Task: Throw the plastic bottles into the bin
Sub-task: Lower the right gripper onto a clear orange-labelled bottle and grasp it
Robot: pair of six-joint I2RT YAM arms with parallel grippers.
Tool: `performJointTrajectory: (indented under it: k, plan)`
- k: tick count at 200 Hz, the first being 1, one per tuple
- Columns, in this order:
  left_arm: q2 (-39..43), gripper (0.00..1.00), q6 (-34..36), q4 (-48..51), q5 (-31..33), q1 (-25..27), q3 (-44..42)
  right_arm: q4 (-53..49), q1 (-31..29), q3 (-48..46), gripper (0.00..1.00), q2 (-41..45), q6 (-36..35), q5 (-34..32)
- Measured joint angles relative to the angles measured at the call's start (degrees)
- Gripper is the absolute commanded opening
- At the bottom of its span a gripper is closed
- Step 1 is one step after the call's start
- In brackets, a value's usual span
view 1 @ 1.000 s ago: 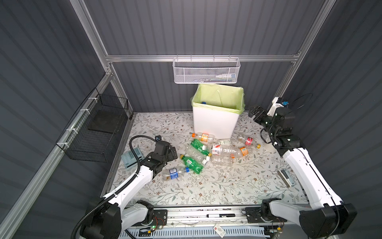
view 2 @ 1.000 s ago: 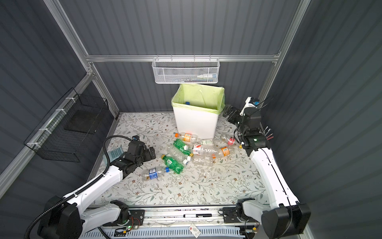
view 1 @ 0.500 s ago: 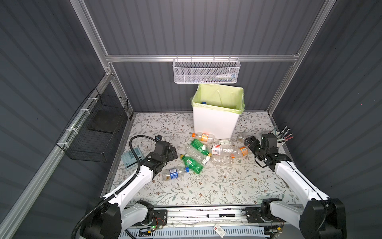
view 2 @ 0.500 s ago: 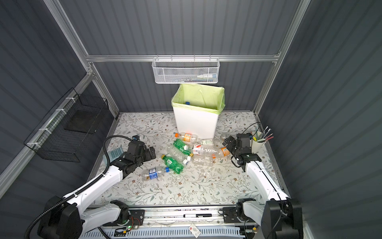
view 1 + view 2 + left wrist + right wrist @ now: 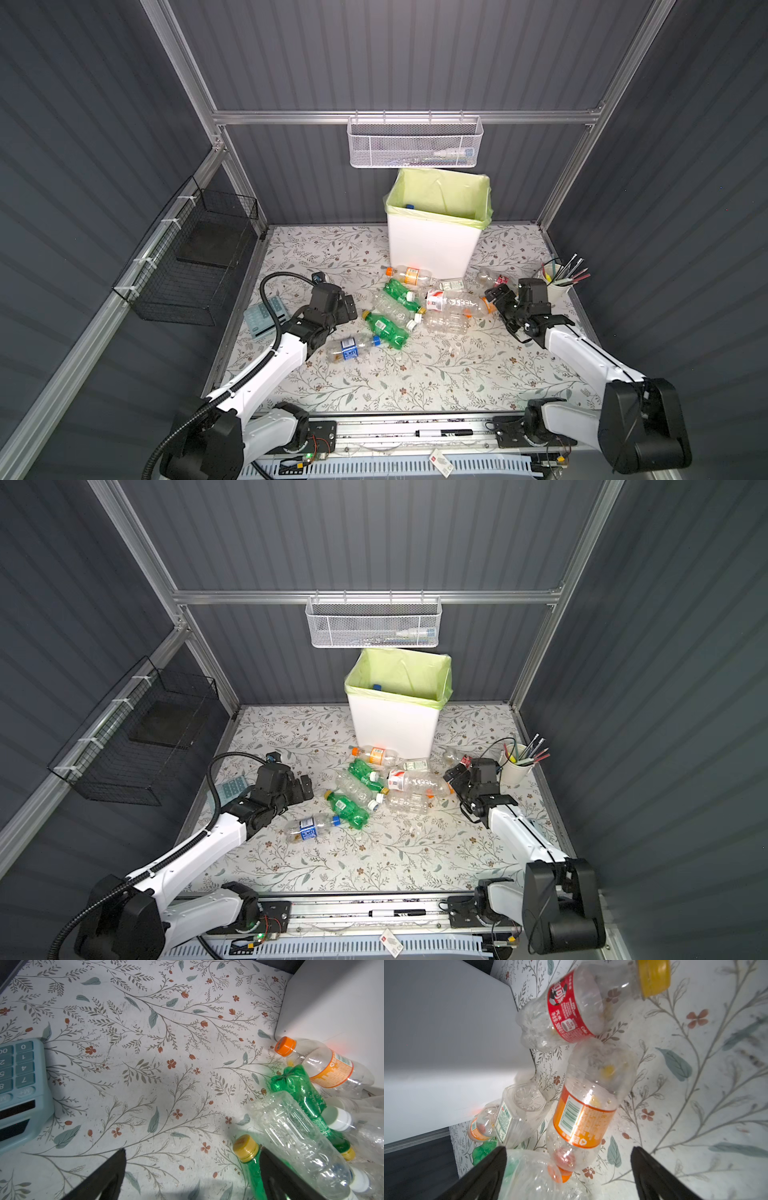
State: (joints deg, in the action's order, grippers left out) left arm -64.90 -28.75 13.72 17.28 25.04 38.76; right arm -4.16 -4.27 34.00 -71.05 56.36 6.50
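The white bin [image 5: 434, 245] with its yellow-green liner stands at the back middle, and a blue cap shows inside it. Several plastic bottles lie in front of it: an orange-label one [image 5: 409, 275], two green ones [image 5: 384, 328], a blue-label one [image 5: 351, 347] and clear ones [image 5: 453, 301]. My left gripper [image 5: 351, 309] is open and empty just left of the pile. In the left wrist view a yellow-capped green bottle [image 5: 249, 1159] lies beside one finger. My right gripper [image 5: 500, 307] is open at the pile's right end, its jaws straddling the neck of an orange-label bottle [image 5: 583, 1118].
A blue calculator [image 5: 264, 318] lies at the left edge of the table. A white cup of pens [image 5: 555, 284] stands just behind my right gripper. A white mesh basket [image 5: 415, 143] hangs above the bin, and a black wire basket [image 5: 195, 257] hangs on the left wall.
My right arm has swung down from beside the bin's rim to table level at the right end of the bottle pile. Its jaws have narrowed slightly. The left arm has not moved.
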Motion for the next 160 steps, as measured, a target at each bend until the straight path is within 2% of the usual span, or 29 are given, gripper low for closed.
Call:
performJointTrajectory:
  k: [96,160]
  plan:
    - [2.16,1.00,0.00,0.42,0.24,0.00,-0.70,2.10,1.79,1.70,0.84,-10.71,-0.87,0.94]
    - [2.16,1.00,0.00,0.39,0.24,0.00,-0.70,2.47,2.91,0.22,0.57,-10.54,-4.15,2.16]
